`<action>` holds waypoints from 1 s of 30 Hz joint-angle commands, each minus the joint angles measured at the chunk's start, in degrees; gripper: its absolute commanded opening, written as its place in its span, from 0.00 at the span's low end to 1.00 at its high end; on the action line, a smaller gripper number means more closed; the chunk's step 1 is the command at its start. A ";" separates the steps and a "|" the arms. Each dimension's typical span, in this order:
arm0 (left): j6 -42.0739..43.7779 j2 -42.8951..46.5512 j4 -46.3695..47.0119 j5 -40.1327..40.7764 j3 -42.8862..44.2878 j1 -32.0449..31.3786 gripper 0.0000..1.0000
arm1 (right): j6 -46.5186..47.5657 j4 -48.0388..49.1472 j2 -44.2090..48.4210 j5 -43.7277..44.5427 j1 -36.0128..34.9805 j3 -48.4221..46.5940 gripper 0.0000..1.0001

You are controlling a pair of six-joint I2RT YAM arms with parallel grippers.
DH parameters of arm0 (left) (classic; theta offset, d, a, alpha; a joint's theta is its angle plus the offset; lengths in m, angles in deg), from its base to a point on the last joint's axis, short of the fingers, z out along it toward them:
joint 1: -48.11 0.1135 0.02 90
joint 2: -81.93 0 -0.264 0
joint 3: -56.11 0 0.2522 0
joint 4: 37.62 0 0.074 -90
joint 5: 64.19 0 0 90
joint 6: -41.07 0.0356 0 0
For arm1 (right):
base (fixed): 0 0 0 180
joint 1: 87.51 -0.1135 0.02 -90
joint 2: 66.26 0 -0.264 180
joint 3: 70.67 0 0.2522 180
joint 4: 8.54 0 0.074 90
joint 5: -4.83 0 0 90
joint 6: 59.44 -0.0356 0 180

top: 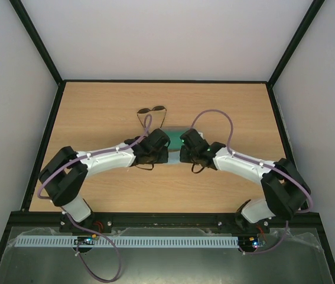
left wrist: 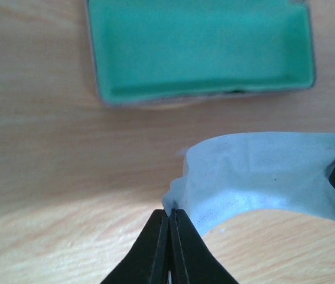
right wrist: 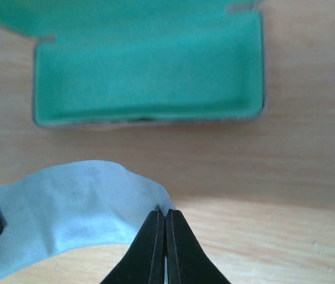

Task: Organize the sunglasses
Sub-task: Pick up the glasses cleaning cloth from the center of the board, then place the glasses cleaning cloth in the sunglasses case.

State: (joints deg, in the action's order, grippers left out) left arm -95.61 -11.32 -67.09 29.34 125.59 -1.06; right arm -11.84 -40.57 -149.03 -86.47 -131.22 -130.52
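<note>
Left wrist view shows the left claw (left wrist: pixel 169 214) pressed fully together, its two black fingers pinching one corner of the light blue cloth (left wrist: pixel 262 174). The cloth runs from that corner out to the right edge of the view, held up off the wooden table (left wrist: pixel 49 177) in a loose, sagging band. At its far end a dark fingertip of the other arm grips it.

The right wrist camera gives the mirror of this: the right claw (right wrist: pixel 165 213) is also closed tight, nipping the opposite corner of the same cloth, which trails off to the left to where the left arm's dark tip has it. So the cloth hangs stretched between both claws.

Just beyond the cloth lies the glasses case (left wrist: pixel 202 53), open, with a grey outer shell and a green lining. Its tray is bare, and nothing rests in it. In the right wrist camera part of the green-lined lid shows behind the tray.

From the top camera, the case sits between and just past the two wrists. The sunglasses (top: pixel 152 110) lie on the table just beyond the case, outside it and clear of both claws, lenses away from the arms and temple arms pointing back toward the case
</note>
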 commanded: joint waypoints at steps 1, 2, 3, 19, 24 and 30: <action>2.53 -2.43 -2.00 0.78 4.88 1.75 0.02 | 4.82 -3.60 -1.15 -0.06 3.24 -4.93 0.01; 2.82 -3.16 -2.09 0.78 5.94 2.18 0.02 | 5.45 -3.91 -1.64 -0.43 4.03 -5.75 0.01; 3.08 -3.81 -2.07 0.94 6.84 2.56 0.02 | 5.70 -4.09 -2.19 -0.67 4.81 -6.57 0.01; 6.26 -14.54 -0.42 1.14 17.06 8.23 0.02 | 11.66 -3.57 -14.68 -4.78 11.55 -17.20 0.01; 7.09 -16.45 -0.47 1.19 18.25 9.15 0.02 | 11.96 -2.77 -16.05 -5.12 12.19 -17.28 0.01; 7.24 -18.34 -0.34 0.80 18.23 9.50 0.02 | 12.46 -2.11 -17.50 -5.02 12.99 -17.37 0.01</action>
State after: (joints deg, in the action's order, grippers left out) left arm -89.25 -28.26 -67.02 29.93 142.86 7.99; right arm -0.51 -43.01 -165.29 -91.85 -118.89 -146.00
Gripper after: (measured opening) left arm 0.025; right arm 0.017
